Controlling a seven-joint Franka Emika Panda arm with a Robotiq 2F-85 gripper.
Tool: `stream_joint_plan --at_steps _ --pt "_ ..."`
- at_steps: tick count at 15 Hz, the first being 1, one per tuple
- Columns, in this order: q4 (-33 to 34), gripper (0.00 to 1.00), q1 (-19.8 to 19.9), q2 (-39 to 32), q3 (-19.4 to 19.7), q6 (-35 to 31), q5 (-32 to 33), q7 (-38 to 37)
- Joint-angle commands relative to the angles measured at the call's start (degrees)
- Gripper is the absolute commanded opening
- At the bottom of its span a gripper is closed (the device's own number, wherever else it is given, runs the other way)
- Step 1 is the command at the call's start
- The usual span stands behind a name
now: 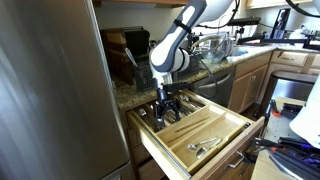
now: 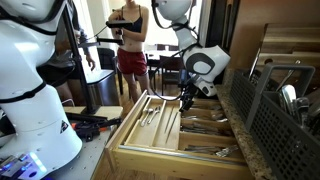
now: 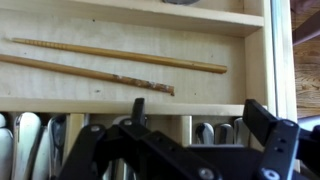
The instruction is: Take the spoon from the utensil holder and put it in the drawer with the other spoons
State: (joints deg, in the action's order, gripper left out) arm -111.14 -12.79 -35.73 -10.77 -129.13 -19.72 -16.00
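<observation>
Closest to us, we see our fingers point(image 3: 262, 118) spread wide and empty over the drawer point(image 1: 226, 150), beside two wooden chopsticks point(image 3: 120, 50) and silvery cutlery point(image 3: 30, 135).

Pale honey wood right through the drawer point(image 1: 215, 140), plain grain, no paint. Silvery cutlery point(image 3: 25, 135) gleams in the near compartments of the wrist view. In the far compartment lie two tan chopsticks point(image 3: 120, 55), and the nearer one is blotched dark brown at its right end. The gripper point(image 1: 167, 112) is black, under a white arm point(image 1: 175, 45) with black joints. The utensil holder point(image 2: 280, 120) is black with an open grid pattern. The countertop point(image 2: 240, 105) is speckled brown-grey stone and the cabinets point(image 1: 250, 75) are mid-brown. The fridge point(image 1: 50, 90) on the left is brushed grey. Far back stands a person point(image 2: 128, 50) in red shorts.
</observation>
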Motion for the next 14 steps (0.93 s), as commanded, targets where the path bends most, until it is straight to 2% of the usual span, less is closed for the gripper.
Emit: stream_joint_plan --at_steps 1,7,8,14 --pt "0.93 1.0 -0.36 -0.87 0.21 0.59 0.54 0.33" --pt "-0.47 1.0 -0.75 0.98 0.06 0.51 0.54 -0.4" --pt "0.88 1.0 -0.2 -0.73 0.02 0.16 -0.08 0.04" --pt "0.88 1.0 -0.27 -0.72 -0.09 0.16 -0.09 0.04"
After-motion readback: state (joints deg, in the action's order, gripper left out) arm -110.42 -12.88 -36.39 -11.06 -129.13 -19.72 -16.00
